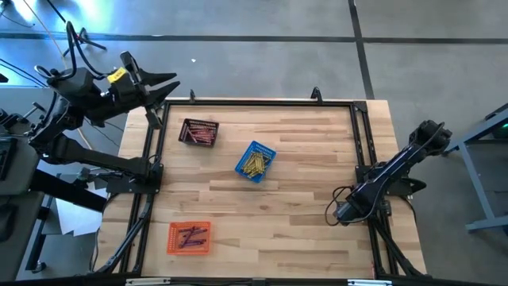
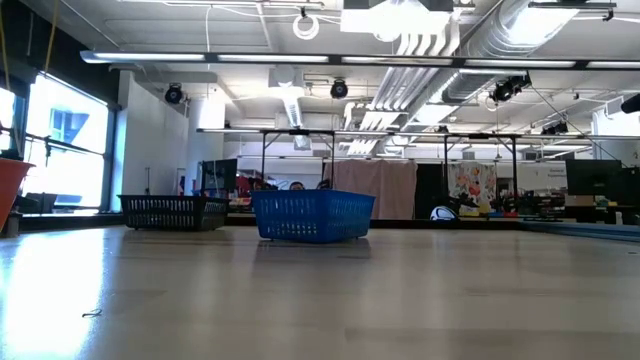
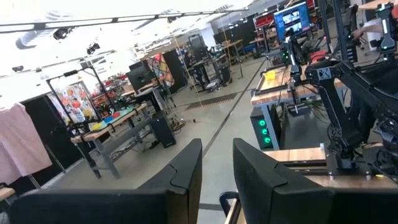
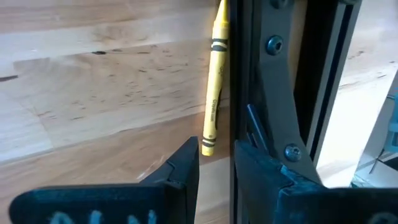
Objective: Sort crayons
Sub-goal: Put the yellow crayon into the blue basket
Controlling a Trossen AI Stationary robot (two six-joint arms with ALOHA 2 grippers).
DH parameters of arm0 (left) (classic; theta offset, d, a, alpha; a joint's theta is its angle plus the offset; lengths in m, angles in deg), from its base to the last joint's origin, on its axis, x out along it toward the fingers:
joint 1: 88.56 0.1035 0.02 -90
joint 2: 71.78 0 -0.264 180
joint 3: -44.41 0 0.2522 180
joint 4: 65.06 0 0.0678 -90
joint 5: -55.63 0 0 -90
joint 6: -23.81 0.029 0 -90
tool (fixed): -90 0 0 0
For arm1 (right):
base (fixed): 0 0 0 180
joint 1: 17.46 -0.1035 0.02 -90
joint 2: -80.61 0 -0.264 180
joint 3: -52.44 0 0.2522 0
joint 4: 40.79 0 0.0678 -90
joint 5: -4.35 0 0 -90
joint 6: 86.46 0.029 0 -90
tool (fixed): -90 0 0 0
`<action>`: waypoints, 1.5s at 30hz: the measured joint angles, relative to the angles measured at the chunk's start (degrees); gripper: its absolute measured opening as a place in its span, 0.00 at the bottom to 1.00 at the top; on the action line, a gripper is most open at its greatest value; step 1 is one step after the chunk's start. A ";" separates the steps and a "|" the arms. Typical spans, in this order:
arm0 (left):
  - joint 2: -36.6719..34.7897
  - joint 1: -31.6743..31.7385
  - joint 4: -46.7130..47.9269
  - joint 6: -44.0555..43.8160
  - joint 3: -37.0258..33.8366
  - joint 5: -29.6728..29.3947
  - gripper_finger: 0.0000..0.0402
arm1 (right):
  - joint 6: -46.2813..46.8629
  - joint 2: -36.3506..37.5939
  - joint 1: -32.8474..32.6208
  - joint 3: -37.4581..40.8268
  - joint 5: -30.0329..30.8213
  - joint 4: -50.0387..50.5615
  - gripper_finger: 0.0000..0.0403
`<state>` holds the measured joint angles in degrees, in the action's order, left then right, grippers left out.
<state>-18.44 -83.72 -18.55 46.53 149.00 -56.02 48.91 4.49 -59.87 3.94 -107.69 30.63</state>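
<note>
Three mesh baskets sit on the table (image 1: 302,222): orange (image 1: 189,237) holding purple crayons (image 1: 191,236), black (image 1: 198,132) holding red crayons (image 1: 202,137), blue (image 1: 255,161) holding yellow crayons (image 1: 254,164). Left gripper (image 1: 172,86) hangs off the far-left corner, fingers slightly parted, empty. Right gripper (image 4: 216,163) rests low by the right rail, fingers slightly apart, a lone yellow crayon (image 4: 213,87) just ahead.

Crayons are mostly sorted: red ones (image 1: 200,135) near the far left corner, yellow ones (image 1: 254,163) mid-bench, purple ones (image 1: 190,237) near-left. One yellow crayon (image 4: 213,87) lies flat along the right edge.
</note>
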 joint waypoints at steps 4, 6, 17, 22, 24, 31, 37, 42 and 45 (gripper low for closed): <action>0.00 0.00 -0.01 0.06 0.00 0.00 0.19 | -0.26 0.04 0.00 2.69 -0.52 -2.68 0.22; 0.00 0.00 0.00 0.06 0.00 0.00 0.19 | -0.32 0.04 0.04 5.43 -0.72 -8.04 0.22; 0.00 0.00 -0.04 -0.11 0.00 0.00 0.19 | -4.94 6.09 0.00 11.72 -1.32 -12.64 0.22; 0.63 0.00 0.01 -0.12 0.00 0.00 0.19 | -7.35 12.18 0.05 15.37 -0.51 -15.25 0.22; 0.90 0.00 -0.01 -0.12 0.00 0.00 0.19 | -8.97 14.74 0.09 16.22 0.40 -14.80 0.22; 2.20 0.00 0.01 -0.14 0.02 0.02 0.19 | -10.60 22.55 0.35 19.55 2.14 -17.66 0.20; 3.18 0.00 -0.02 -0.16 0.02 0.02 0.19 | -10.33 23.98 1.29 20.12 4.69 -21.06 0.11; 3.46 0.00 -0.08 -0.14 0.01 0.00 0.19 | -10.31 23.98 2.77 20.13 5.98 -22.96 0.04; 3.61 0.00 -0.02 -0.16 0.02 0.00 0.19 | -10.83 23.98 3.73 20.06 7.33 -25.31 0.02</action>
<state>-14.83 -83.72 -18.57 46.37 149.02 -56.02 38.08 28.47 -56.14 24.00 -100.36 5.32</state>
